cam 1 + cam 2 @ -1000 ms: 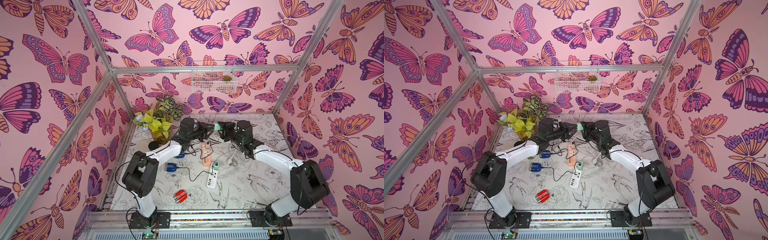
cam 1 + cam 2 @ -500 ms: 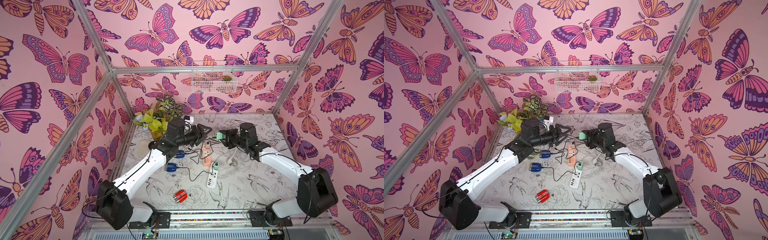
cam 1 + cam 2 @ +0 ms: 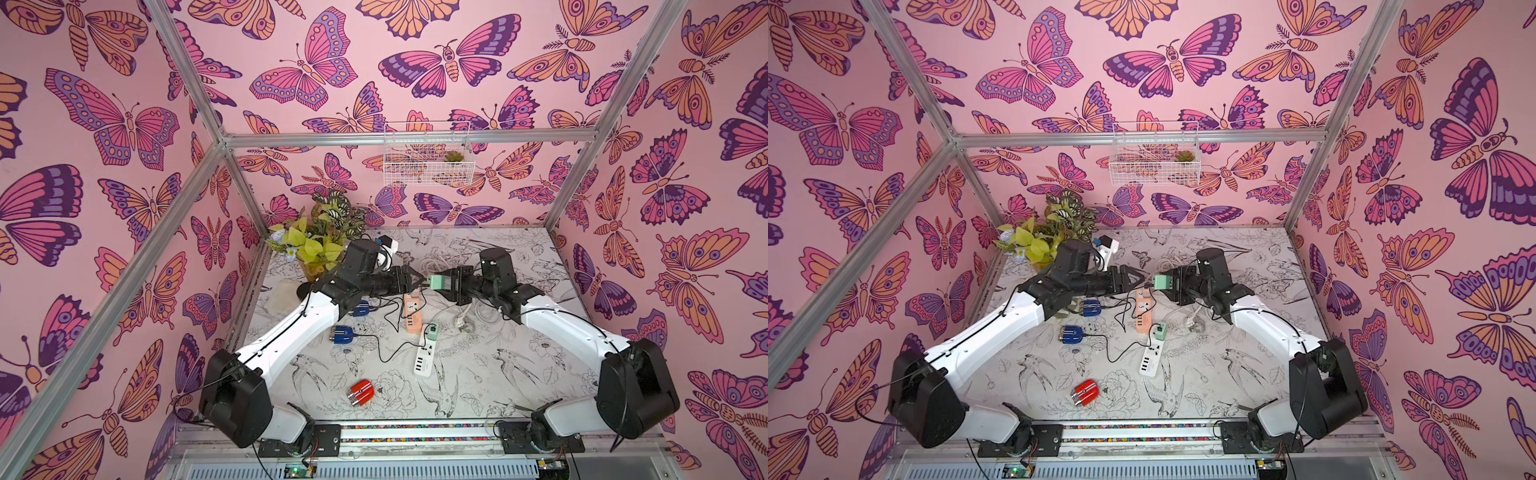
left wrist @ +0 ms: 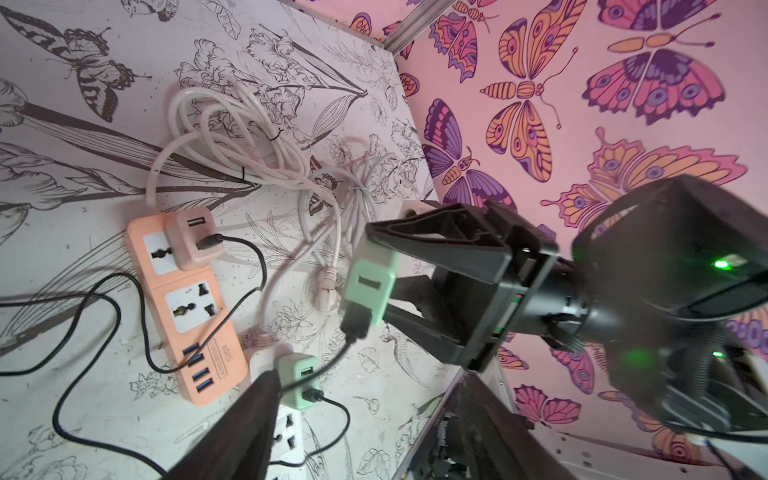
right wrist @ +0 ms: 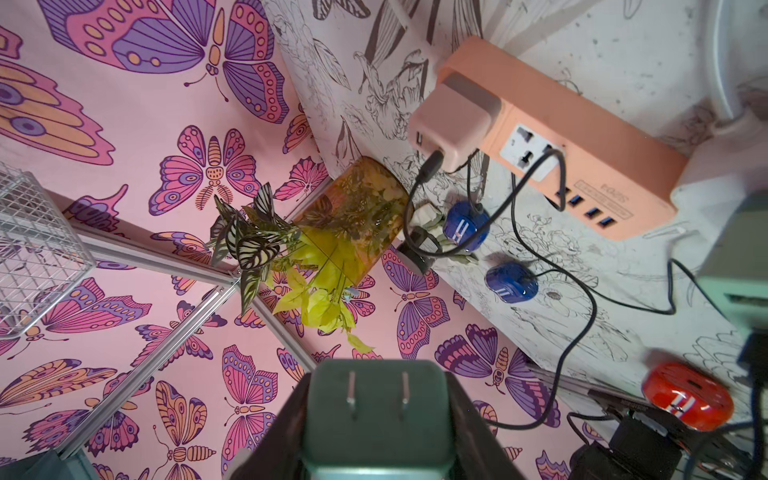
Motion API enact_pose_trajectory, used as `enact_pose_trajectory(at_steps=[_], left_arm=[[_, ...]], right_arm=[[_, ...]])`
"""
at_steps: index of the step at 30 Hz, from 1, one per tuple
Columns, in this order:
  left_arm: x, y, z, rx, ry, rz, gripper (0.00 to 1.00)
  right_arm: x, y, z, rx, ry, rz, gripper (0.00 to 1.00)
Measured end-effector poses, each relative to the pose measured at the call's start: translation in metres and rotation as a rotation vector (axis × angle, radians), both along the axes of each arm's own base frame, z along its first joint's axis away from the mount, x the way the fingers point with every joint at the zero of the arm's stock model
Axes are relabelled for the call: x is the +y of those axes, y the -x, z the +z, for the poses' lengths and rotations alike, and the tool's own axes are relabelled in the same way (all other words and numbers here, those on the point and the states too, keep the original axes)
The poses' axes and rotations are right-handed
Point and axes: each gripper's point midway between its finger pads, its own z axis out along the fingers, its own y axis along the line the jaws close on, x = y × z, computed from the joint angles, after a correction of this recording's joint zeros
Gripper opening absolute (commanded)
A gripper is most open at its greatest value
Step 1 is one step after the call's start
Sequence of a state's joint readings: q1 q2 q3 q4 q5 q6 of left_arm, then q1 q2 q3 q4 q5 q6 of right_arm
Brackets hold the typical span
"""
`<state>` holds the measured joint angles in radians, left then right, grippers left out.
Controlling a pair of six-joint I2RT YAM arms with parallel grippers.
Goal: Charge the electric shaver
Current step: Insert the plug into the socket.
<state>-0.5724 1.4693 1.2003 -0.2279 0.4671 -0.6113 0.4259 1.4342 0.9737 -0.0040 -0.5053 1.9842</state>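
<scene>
With twelve o'clock taken as the back wall, the small red rounded electric shaver point(image 3: 361, 392) was found lying on the flower-printed tabletop point(image 3: 498, 374) at about seven o'clock. It was near the front edge and well apart from both arms.

The right gripper point(image 3: 1163, 283) was clenched on a mint-green square plug adapter point(image 3: 439, 282). The adapter was held in the air at about twelve o'clock of a peach-coloured oblong power strip point(image 3: 412, 318). In the right wrist view, two metal prongs point(image 5: 351, 395) were seen on the adapter's outward face. A black cable point(image 4: 355, 325) was plugged into the held adapter; where it ran could not be followed with certainty.

The left gripper point(image 3: 417, 279) was released, its jaws spread with nothing between them. It was placed near the held adapter, at that adapter's nine o'clock.

A dark blue rounded shaver point(image 3: 343, 334) and a second dark blue shaver point(image 3: 360, 309) were laid at about nine o'clock of the table, each with a black lead attached. A white oblong power strip point(image 3: 424, 359) was laid at five o'clock of the peach one. A smaller mint-green adapter point(image 3: 432, 331) was plugged into its far end. A leafy potted plant point(image 3: 316, 249) was set in the eleven o'clock corner.
</scene>
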Motion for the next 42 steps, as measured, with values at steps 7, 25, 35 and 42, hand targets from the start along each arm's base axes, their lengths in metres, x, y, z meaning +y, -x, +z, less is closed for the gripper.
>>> enact_pose_trajectory(at_steps=[7,25,35,42], left_arm=[[-0.021,-0.002,-0.020,-0.049,-0.046,-0.066,0.70],[-0.042,-0.016,-0.015,-0.095,-0.001,-0.100,0.06],[-0.030,-0.009,-0.015,-0.026,-0.007,-0.042,0.00],[-0.011,0.020,-0.014,0.097,-0.045,-0.022,0.00]], right_arm=[[0.004,0.006,0.003,0.048,-0.048,0.011,0.00],[0.008,0.007,0.008,0.070,-0.099,0.012,0.02],[0.001,0.012,0.001,0.018,-0.016,0.062,0.77],[-0.040,0.014,0.001,-0.173,0.230,0.174,0.74]])
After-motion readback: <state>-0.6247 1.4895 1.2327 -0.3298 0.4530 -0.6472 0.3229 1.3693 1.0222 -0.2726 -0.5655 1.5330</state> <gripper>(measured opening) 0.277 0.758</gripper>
